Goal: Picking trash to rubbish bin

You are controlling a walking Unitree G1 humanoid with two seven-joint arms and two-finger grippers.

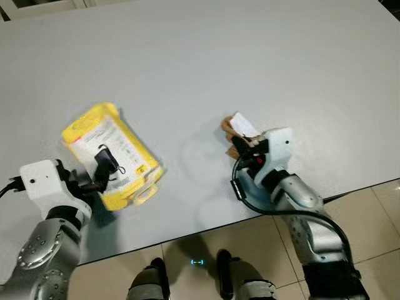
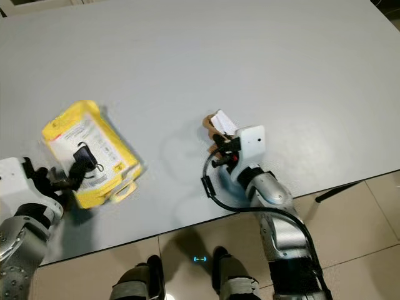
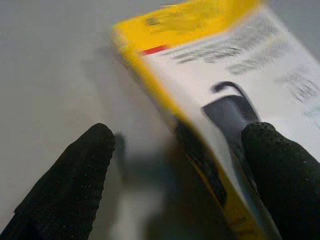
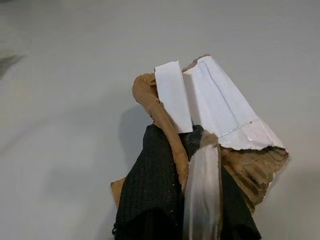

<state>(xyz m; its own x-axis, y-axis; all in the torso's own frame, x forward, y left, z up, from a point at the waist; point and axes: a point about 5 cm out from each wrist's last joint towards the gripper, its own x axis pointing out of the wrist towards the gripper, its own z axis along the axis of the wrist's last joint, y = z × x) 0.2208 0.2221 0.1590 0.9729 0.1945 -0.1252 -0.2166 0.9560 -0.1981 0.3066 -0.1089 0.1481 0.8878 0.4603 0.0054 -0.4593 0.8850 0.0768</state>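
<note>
A torn cardboard scrap [image 4: 220,120] is clamped between the fingers of the right end effector [image 1: 240,145], just above the grey table [image 1: 250,62]. A yellow package [image 1: 112,153] on the table is straddled by the widely spread left end effector [image 1: 103,169].

- We count one yellow package [image 1: 112,156] lying on the table.
- We count one scrap of torn cardboard [image 4: 210,115], brown and white.
- We count one grey table [image 1: 206,56].
- We count two grippers: the left gripper [image 1: 103,169] and the right gripper [image 1: 240,145].
- We count two robot feet [image 1: 187,281] on the tiled floor.
</note>
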